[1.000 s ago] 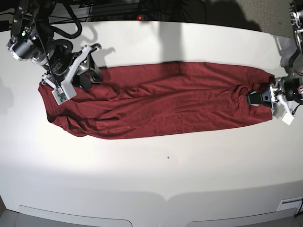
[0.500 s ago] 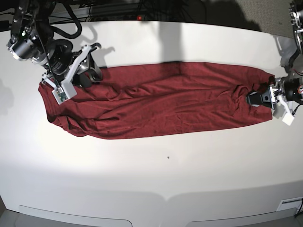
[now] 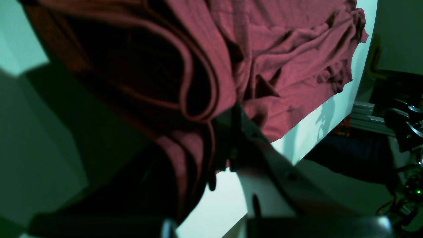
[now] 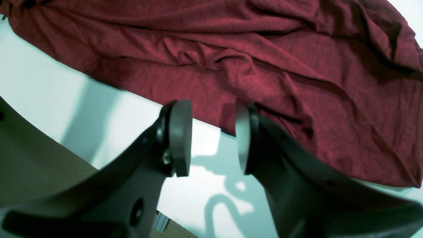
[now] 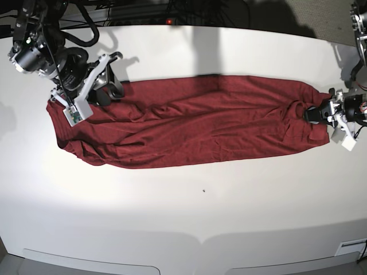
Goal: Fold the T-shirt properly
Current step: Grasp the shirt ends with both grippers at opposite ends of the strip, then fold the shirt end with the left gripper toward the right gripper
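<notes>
The T-shirt (image 5: 200,120) is a dark red, wrinkly band lying left to right across the white table (image 5: 200,223). My left gripper (image 5: 313,113) is at the shirt's right end, and in the left wrist view it (image 3: 218,148) is shut on bunched folds of the T-shirt (image 3: 281,66). My right gripper (image 5: 110,93) hovers at the shirt's far left edge. In the right wrist view it (image 4: 211,138) is open and empty, its pads (image 4: 180,138) over bare table just off the edge of the T-shirt (image 4: 264,49).
A small dark speck (image 5: 205,190) lies on the table in front of the shirt. Cables and dark equipment (image 5: 172,11) run along the table's back edge. The table's curved front edge (image 5: 200,243) is below, and a white label (image 5: 350,247) sits at the bottom right.
My left gripper has closed on the shirt's right end. The right arm has barely moved.
</notes>
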`<state>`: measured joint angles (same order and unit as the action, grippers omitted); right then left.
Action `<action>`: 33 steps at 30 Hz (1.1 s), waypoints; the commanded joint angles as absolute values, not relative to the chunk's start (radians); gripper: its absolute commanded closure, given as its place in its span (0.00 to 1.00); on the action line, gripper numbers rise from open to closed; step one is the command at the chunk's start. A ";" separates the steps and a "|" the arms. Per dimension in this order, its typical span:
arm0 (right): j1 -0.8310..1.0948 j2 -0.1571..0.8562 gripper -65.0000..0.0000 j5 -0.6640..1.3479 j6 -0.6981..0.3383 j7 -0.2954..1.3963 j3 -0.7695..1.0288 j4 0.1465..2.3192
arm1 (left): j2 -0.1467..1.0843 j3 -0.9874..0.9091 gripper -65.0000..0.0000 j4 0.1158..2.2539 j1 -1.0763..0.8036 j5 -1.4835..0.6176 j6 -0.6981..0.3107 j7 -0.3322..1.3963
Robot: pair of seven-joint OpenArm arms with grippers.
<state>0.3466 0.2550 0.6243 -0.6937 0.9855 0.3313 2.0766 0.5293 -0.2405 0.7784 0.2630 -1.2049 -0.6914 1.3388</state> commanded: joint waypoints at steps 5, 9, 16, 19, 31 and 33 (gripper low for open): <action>0.340 0.245 0.74 0.640 -0.698 0.900 0.333 2.098 | 0.551 -0.244 1.00 0.793 0.286 -1.252 -0.698 1.353; 0.315 0.193 0.75 0.639 -0.698 0.900 0.333 2.098 | 0.551 -0.244 1.00 0.793 0.286 -1.371 -0.698 1.396; 0.305 0.165 0.75 0.640 -0.698 0.926 0.334 2.098 | 0.551 -0.244 1.00 0.793 0.285 -1.363 -0.698 1.396; 0.305 0.163 0.75 0.640 -0.698 0.926 0.333 2.098 | 0.548 -0.244 1.00 0.793 0.286 -1.381 -0.698 1.396; 0.250 0.137 0.75 0.635 -0.698 0.879 0.333 2.098 | 0.408 -0.244 1.00 0.865 0.285 -1.484 -0.698 1.396; 0.232 0.109 0.75 0.628 -0.698 0.880 0.333 2.096 | 0.386 -0.244 1.00 0.913 0.285 -1.484 -0.698 1.396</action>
